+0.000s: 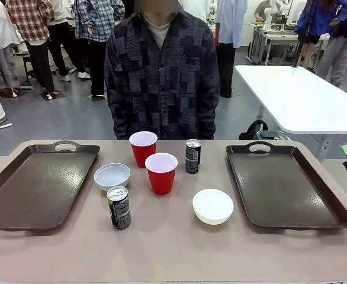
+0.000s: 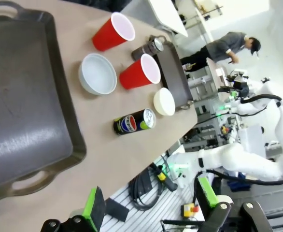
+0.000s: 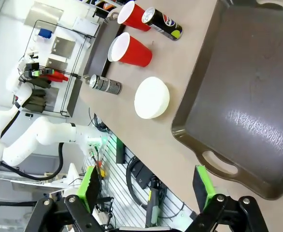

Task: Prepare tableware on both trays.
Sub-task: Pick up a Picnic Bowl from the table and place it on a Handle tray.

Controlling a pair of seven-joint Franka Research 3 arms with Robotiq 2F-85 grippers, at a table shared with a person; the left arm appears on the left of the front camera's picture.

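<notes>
Two dark brown trays lie on the table, one at the left (image 1: 37,189) and one at the right (image 1: 286,186), both bare. Between them stand two red cups (image 1: 143,148) (image 1: 161,173) and two dark cans (image 1: 119,207) (image 1: 192,156). A white bowl (image 1: 112,176) sits upright, and another bowl (image 1: 212,206) sits upright too. My left gripper (image 2: 150,203) hangs open above the table's near left edge, by the left tray (image 2: 21,96). My right gripper (image 3: 147,188) is open over the near right edge, by the right tray (image 3: 247,87). Neither holds anything.
A person in a dark patterned jacket (image 1: 161,71) stands at the far side, hands out of sight. A white table (image 1: 304,97) stands behind at the right. Bare tan tabletop (image 1: 173,248) runs along the near edge.
</notes>
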